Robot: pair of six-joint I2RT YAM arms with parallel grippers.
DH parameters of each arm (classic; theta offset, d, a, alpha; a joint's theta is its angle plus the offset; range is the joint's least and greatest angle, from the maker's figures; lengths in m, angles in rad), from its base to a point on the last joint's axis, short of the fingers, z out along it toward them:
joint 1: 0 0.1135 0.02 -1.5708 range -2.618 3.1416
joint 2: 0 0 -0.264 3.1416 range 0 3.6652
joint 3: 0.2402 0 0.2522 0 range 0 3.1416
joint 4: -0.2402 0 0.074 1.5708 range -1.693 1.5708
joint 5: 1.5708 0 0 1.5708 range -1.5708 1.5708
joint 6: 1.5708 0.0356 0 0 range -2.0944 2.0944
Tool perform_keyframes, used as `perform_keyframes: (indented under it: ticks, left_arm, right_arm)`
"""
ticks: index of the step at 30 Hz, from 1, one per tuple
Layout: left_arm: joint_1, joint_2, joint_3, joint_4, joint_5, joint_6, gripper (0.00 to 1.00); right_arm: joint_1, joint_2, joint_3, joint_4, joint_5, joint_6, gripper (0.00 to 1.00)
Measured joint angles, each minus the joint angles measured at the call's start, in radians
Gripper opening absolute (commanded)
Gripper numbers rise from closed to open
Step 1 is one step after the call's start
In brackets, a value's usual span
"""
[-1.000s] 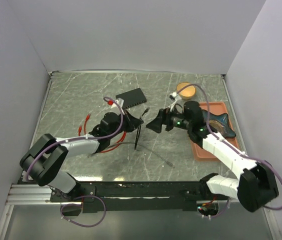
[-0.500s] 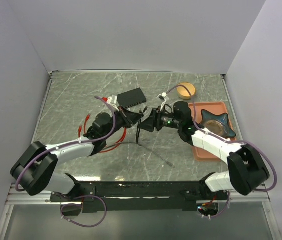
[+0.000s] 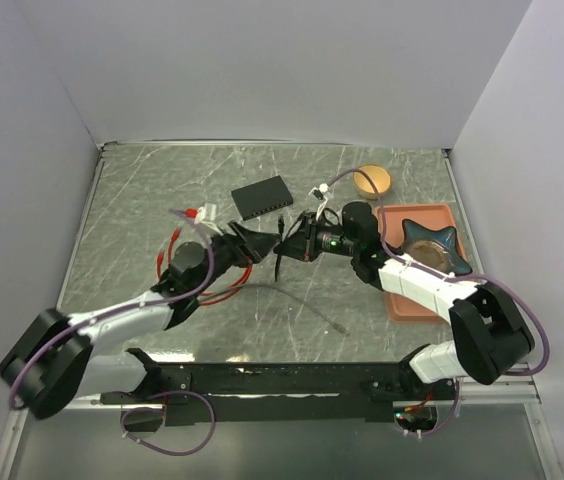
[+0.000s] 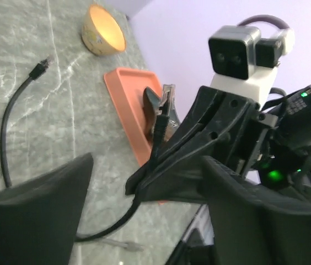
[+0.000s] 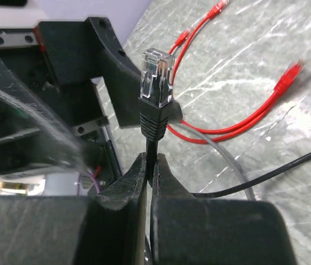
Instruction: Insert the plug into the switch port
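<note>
Grey-veined marble-look desk (image 3: pixel 142 200), matte, boxed in by plain pale walls (image 3: pixel 262 70). Right pincer (image 5: pixel 150 165) pressed together on a thin black cable (image 5: pixel 151 143), just under the clear plug (image 5: pixel 156 74) with its ribbed boot; plug upright. Left pincer (image 4: pixel 144 165) spread wide, facing it. Flat black switch (image 3: pixel 262 197) at 11 o'clock of the plug; ports too small to tell. Red cables (image 5: pixel 291 72) at 8 o'clock, orange tray (image 3: pixel 407 308) at 3.

A grey, white-veined marble-look table top (image 3: pixel 142 190) fills the middle of the top view. A plain pale lilac back wall (image 3: pixel 282 70) spans the upper frame, with matching side walls (image 3: pixel 12 150) at left and right. A black rail (image 3: pixel 292 378) crosses the bottom edge. Lighting is soft and even.
</note>
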Motion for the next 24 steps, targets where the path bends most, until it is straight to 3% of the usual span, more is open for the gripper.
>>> perform_keyframes:
  ticks: [10,16,24]
  left_arm:
    - [0.002,-0.326,-0.056,-0.1,-0.162,0.052,0.89]
    - [0.005,-0.298,-0.053,-0.113,-0.125,0.111,0.81]
    - [0.006,-0.214,-0.044,-0.071,0.008,0.149,0.63]
  right_arm:
    - [0.0,-0.03,0.139,-0.3,-0.074,-0.272,0.0]
    - [0.002,-0.047,0.168,-0.446,-0.167,-0.417,0.0]
    - [0.009,-0.056,0.182,-0.53,-0.269,-0.484,0.0]
